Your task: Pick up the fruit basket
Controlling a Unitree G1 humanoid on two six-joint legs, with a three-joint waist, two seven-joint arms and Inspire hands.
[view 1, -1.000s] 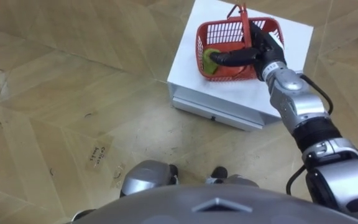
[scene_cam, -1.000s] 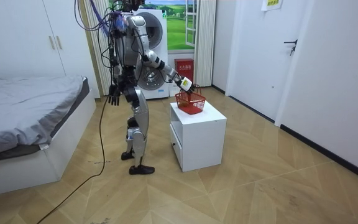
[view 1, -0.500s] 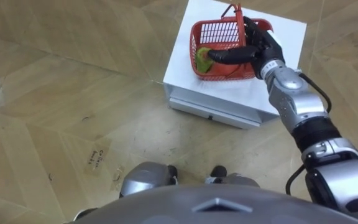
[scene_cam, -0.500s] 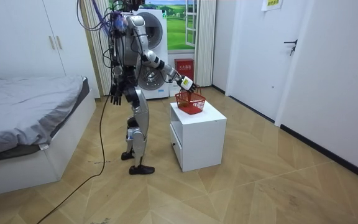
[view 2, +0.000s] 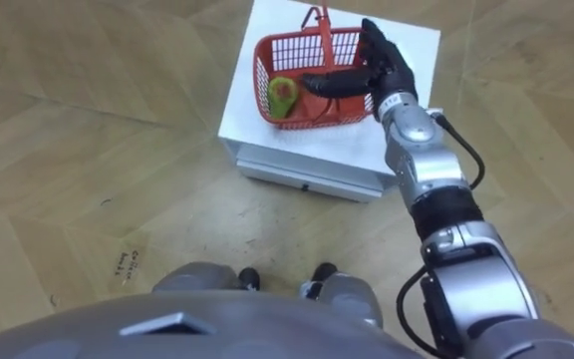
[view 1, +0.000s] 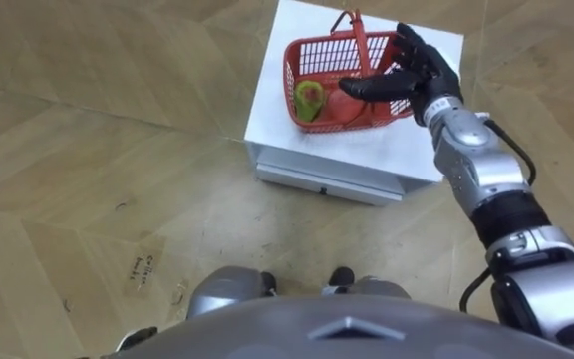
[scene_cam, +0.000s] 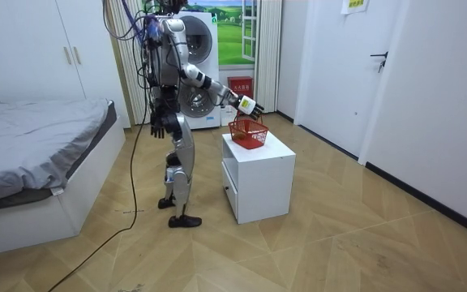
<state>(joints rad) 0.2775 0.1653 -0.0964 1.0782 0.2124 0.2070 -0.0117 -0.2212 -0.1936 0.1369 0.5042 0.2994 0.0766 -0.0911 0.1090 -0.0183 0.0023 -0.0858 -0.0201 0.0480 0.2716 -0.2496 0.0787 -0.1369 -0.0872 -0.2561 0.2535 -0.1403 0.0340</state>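
Now the right hand is hovering wide open over the basket on the table, lining up to grab its handle

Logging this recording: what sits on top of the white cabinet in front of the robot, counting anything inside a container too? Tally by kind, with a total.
On the cabinet:
Red basket: 1
Green fruit, lying in the basket: 1
Total: 2
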